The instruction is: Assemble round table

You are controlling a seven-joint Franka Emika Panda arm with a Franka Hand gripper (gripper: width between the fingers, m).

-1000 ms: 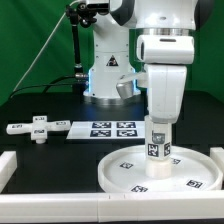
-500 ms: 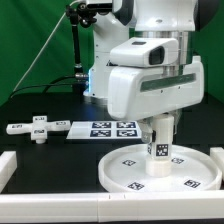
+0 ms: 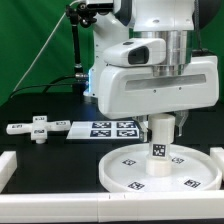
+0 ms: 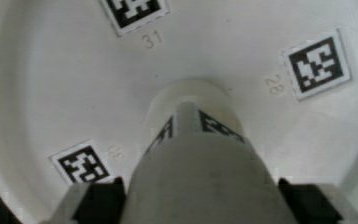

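Far left on the table lies 1 cross-shaped piece, untouched, and to its right 1 marker board. Right of that, near the front, sits 1 round disc with 1 post standing upright at about its middle. The gripper is clenched on the post from above, a finger on each side in the wrist view, where 3 tags show on the disc. The step appears to be seating the post in the disc. It would go best with the post kept vertical and centred, pressed lightly down while turned, and released only once it stands firm.
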